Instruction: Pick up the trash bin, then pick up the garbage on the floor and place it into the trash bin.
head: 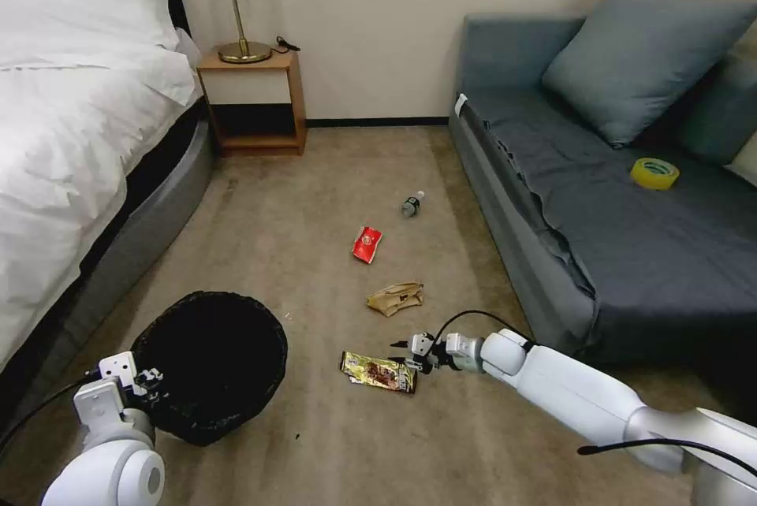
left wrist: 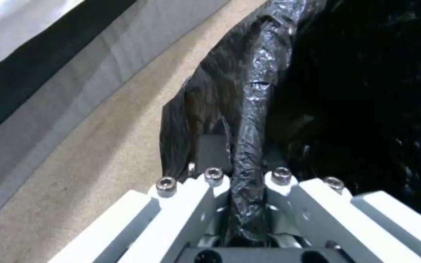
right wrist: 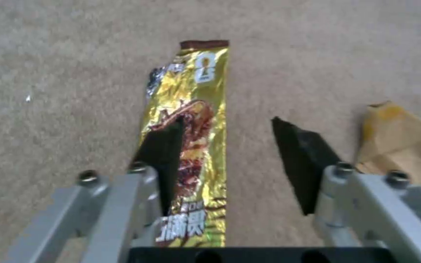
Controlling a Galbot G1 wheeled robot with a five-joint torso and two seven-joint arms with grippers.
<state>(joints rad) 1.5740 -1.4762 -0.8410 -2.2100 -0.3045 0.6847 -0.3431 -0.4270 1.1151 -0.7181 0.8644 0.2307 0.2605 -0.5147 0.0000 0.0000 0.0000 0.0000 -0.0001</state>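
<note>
Holding the trash bin (head: 209,364) by its rim, my left gripper (head: 146,380) is clenched on the crinkled black bag liner (left wrist: 249,120) at the bin's 8 o'clock edge; the wrist view shows the rim fold pinched tight between my closed fingers. Keeping it gripped there leaves the mouth open and facing up, I judge, so litter can drop straight in. The bin sits at about 7 o'clock in my head view, near the bed (head: 71,135) and just beside the first piece of garbage.

My right gripper (head: 410,355) hangs low over the carpet (head: 300,199) with its fingers spread apart and holding nothing. It is at the 3 o'clock end of the long gold-brown snack wrapper (head: 378,372), lined up along the wrapper's length. In the wrist view one black pad (right wrist: 164,153) overlaps the wrapper (right wrist: 191,138) and the other is over bare carpet, so the jaws look offset rather than centred; I cannot tell whether the pads touch the floor.

The crumpled tan paper (head: 394,298) lies just beyond at 12 o'clock of the wrapper, the red snack packet (head: 367,243) further on, and the small clear bottle (head: 412,204) furthest, near the grey sofa (head: 631,254). All four pieces are on the floor, so the collecting has not begun.
</note>
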